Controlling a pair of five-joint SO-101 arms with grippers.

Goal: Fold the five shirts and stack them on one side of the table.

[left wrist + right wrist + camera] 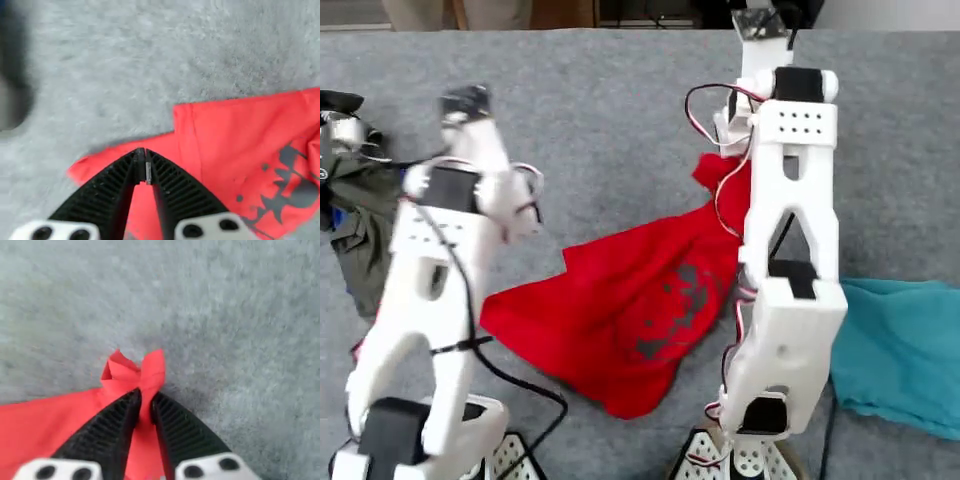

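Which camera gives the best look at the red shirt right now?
The high view: the red shirt lies nearly whole on the table, one end behind an arm. The left wrist view shows an edge and some dark print; the right wrist view shows a bunched corner pinched in the right gripper.

Three shirts: a red shirt [620,310] at centre, a teal shirt [900,350] at four o'clock, an olive shirt [362,235] at nine o'clock. Two arms [430,290] — one grey worktop [600,110].
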